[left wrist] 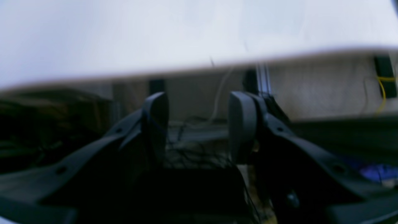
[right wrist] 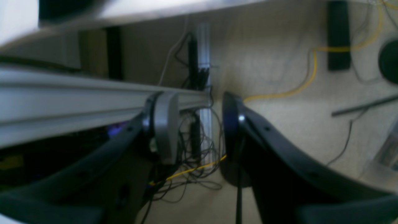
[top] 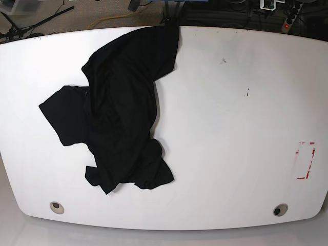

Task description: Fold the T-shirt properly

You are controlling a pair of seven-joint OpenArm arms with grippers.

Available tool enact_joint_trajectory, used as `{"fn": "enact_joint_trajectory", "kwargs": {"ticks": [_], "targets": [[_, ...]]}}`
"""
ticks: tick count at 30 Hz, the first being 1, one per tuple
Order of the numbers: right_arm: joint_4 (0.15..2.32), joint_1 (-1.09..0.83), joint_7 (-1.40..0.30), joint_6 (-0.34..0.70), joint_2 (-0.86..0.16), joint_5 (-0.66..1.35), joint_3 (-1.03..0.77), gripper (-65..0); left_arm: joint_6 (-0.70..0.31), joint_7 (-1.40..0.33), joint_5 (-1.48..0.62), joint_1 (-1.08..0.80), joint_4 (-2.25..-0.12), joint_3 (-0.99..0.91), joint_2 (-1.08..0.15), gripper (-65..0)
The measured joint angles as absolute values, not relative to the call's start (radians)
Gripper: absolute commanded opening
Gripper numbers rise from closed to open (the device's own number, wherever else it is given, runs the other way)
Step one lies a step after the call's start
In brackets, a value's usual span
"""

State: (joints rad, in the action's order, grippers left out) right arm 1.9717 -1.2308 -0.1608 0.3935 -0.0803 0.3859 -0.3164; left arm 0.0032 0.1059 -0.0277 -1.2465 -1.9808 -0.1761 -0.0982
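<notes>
The black T-shirt (top: 120, 118) lies crumpled on the left half of the white table (top: 230, 128). One end reaches the far edge and a sleeve sticks out to the left. Neither arm shows in the base view. In the left wrist view, my left gripper (left wrist: 199, 124) is open with nothing between its fingers. It sits beside the white table surface (left wrist: 186, 31), facing the floor and frame beyond the edge. In the right wrist view, my right gripper (right wrist: 197, 127) is also open and empty, hanging over the carpeted floor. A bit of the black cloth appears at the top left of the right wrist view.
A red-marked rectangle (top: 306, 160) sits near the table's right edge. Two round holes (top: 57, 207) (top: 280, 209) lie along the near edge. An aluminium rail (right wrist: 62, 99) runs beside the right gripper. A yellow cable (right wrist: 311, 62) and black wires lie on the floor.
</notes>
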Motion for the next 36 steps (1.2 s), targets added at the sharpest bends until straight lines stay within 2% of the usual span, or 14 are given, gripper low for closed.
{"fn": "enact_joint_trajectory", "kwargs": {"ticks": [8,14,16,19,22,28,32,36], "targets": [[2.012,-1.106,-0.162,0.392,-0.088,0.503,-0.340,-42.8,0.003,0.100,-0.027,-1.109,-1.983,-0.224,-0.103,-37.2],[2.009,-0.969,-0.277,0.393,-0.077,0.548,-0.344,-41.1,-0.001,0.098,-0.028,-0.998,-1.983,-0.228,-0.103,-36.9],[2.008,-0.933,-0.314,0.388,-0.078,0.602,-0.344,-35.0,-0.001,0.095,-0.028,-0.969,-1.982,-0.227,-0.103,-36.1],[2.009,-0.893,-0.365,0.384,-0.080,0.677,-0.346,-21.4,0.000,0.097,-0.027,-0.926,-1.982,-0.226,-0.104,-27.8],[2.008,-0.860,-0.423,0.369,-0.078,0.721,-0.346,-12.2,-0.001,0.098,-0.028,-0.893,-1.982,-0.226,-0.104,-22.1],[2.008,-0.785,-0.454,0.230,-0.078,0.738,-0.347,-13.8,0.002,0.015,-0.025,-0.804,-1.982,-0.223,-0.104,-21.7],[2.004,-0.749,-0.469,0.194,-0.078,0.739,-0.342,-14.0,-0.001,-0.031,-0.024,-0.728,-1.982,-0.224,-0.104,-21.7],[1.967,-0.681,-0.570,0.154,-0.078,0.739,-0.344,-14.0,0.001,-0.041,-0.024,-0.682,-1.981,-0.217,-0.104,-21.7]]}}
